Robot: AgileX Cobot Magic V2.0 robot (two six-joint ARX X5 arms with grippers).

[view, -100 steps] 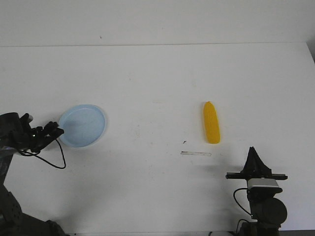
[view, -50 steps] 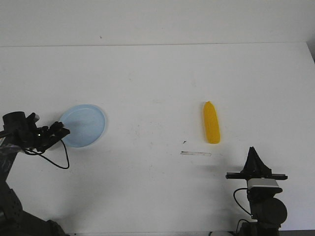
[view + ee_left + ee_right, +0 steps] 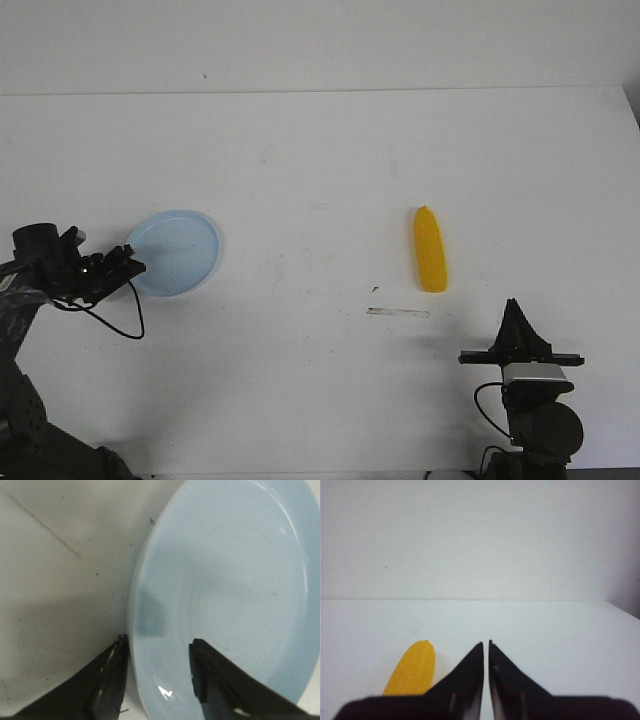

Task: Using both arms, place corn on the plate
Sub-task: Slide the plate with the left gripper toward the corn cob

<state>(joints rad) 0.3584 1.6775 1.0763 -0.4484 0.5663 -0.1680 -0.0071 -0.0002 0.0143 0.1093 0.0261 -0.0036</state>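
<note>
White table [image 3: 320,180], corn [image 3: 430,250] lengthwise, tip away.

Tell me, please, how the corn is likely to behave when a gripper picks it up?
The corn looks stiff and probably light. Its round, tapered body lies flat on the table, so a nudge could roll it, and its smooth sides might slip between narrow fingers.

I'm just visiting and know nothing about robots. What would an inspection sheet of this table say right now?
Surface: white table, faint scuffs.
Job's things: corn lies bare on the table; plate empty, far from it.
Clutter: short pale strip near the corn.
Grippers: left gripper open, jaws straddling the plate's rim; right gripper nearly shut, holding nothing.
Cables: black cable loops from the left arm.
Surroundings: plain white wall.
</note>
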